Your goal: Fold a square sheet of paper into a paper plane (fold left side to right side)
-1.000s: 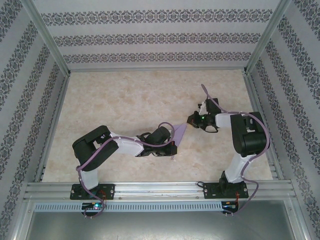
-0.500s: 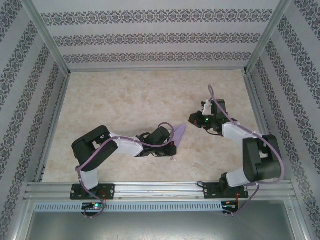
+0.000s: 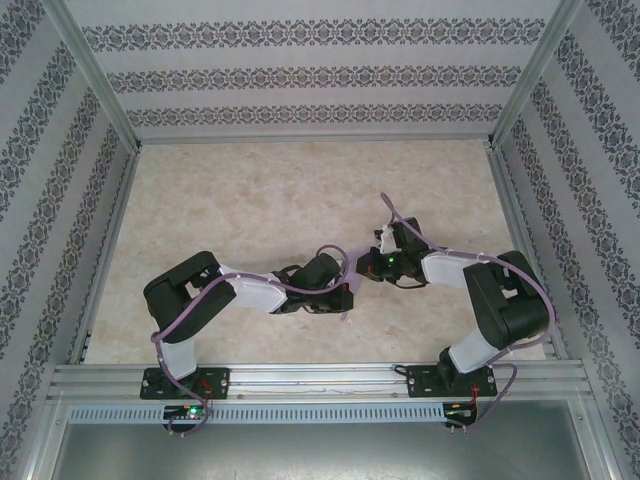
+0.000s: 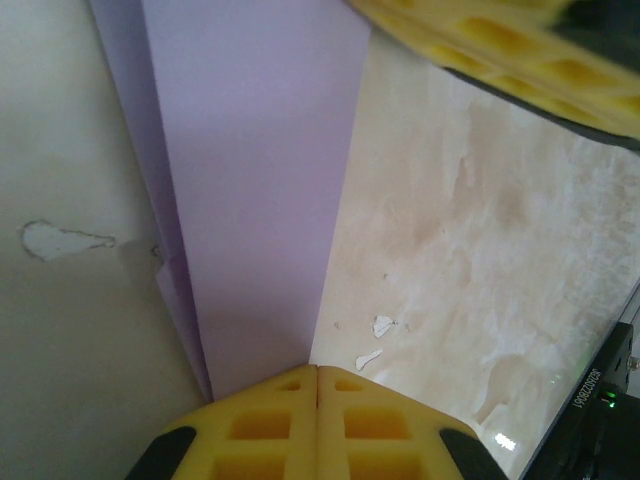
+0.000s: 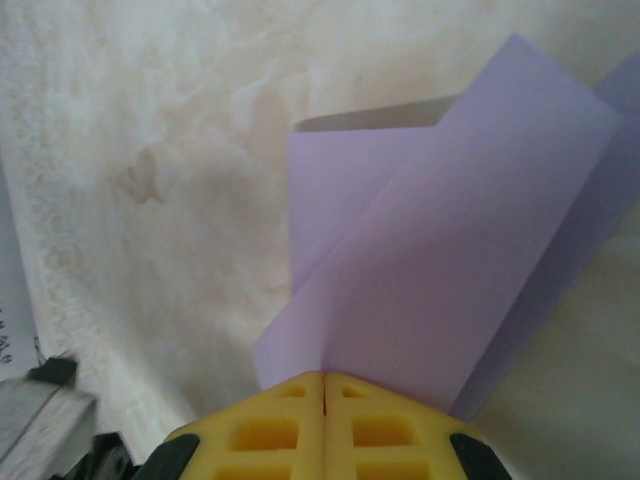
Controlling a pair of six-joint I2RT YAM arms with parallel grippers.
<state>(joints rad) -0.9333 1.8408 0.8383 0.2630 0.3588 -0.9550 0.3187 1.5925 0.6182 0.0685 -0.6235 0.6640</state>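
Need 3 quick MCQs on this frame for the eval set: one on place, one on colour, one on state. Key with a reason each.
1. Where is the lavender paper?
A) against the far wall
B) on the table, between the two tools
C) beside the right arm's base

2. The left tool has pads coloured:
A) yellow
B) blue
C) red

3. The right tool is:
A) wide open
B) half open
C) shut

Key:
1 B: each wrist view has the paper right at its own tool tip, and the arms meet mid-table.
2 A: yellow blocks in the left wrist view.
3 C: its pads meet with no gap.
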